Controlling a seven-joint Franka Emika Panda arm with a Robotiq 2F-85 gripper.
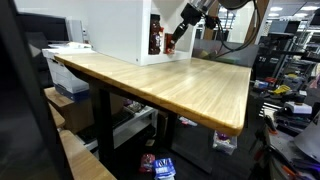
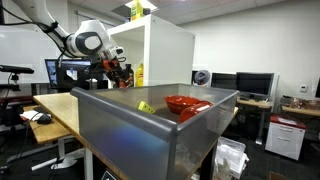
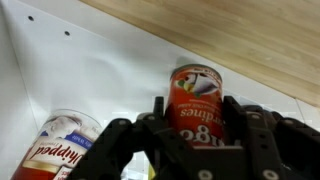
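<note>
In the wrist view a red sardine can (image 3: 196, 88) with upside-down lettering sits between my gripper's (image 3: 195, 110) two black fingers, which press against both of its sides. The can stands just inside a white cabinet (image 1: 118, 30), at its open side. In both exterior views the gripper (image 1: 172, 40) (image 2: 118, 72) reaches into that opening just above the wooden table (image 1: 180, 85). A second can labelled "Whipped" (image 3: 62, 145) stands deeper in the cabinet, beside the fingers and apart from them.
A grey bin (image 2: 150, 135) fills the foreground of an exterior view, holding a red bowl (image 2: 186, 104) and a yellow item (image 2: 146, 106). The cabinet's white walls (image 3: 90, 70) close in around the gripper. Monitors and office clutter surround the table.
</note>
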